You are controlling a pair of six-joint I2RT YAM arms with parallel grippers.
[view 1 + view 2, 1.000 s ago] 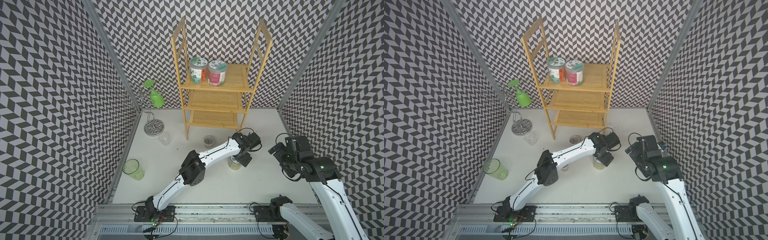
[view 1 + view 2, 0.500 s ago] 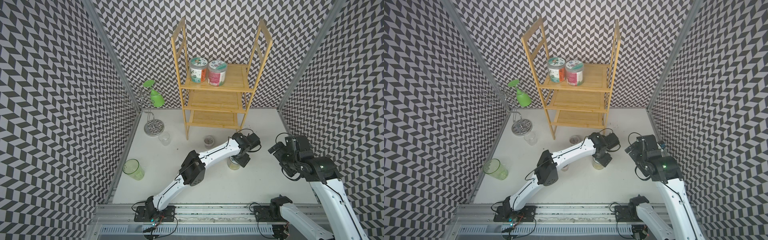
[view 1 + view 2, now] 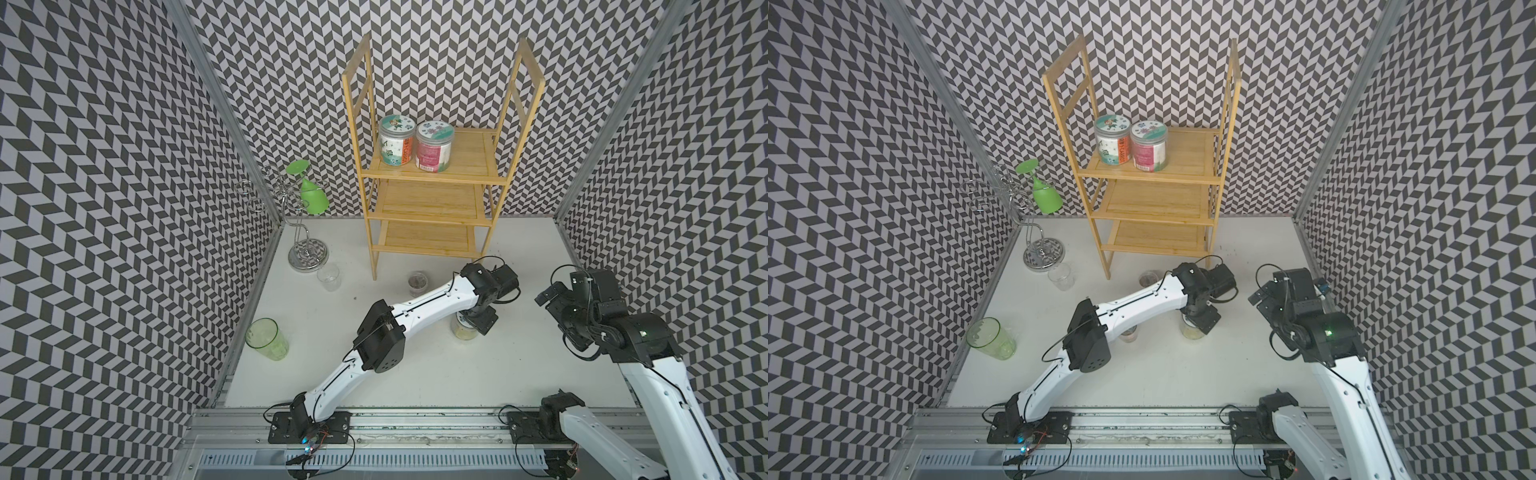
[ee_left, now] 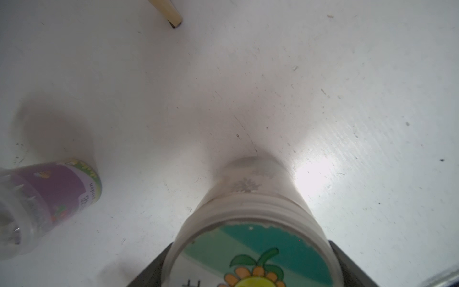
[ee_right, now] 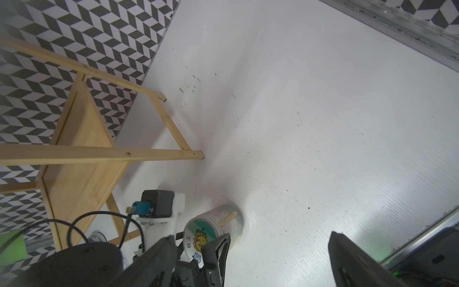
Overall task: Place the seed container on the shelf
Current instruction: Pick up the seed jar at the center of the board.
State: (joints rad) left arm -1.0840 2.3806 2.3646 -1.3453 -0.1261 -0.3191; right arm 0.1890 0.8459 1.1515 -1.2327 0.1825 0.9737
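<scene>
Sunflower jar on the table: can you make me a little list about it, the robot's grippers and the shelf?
sunflower jar: standing upright on the white table, in front of the shelf
left gripper: reaching down from above, closed on the sunflower jar
right gripper: open, holding nothing, off to the side of the jar
shelf: bamboo, three tiers, at the back wall
top tier: teal-label jar and pink-label jar, side by side
job so far: sunflower jar not on the shelf yet

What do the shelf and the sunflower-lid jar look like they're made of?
The shelf looks like pale bamboo or light wood, matte, with visible grain and slats. The jar seems frosted translucent plastic, judging by its cloudy wall, with a printed label on top.
</scene>
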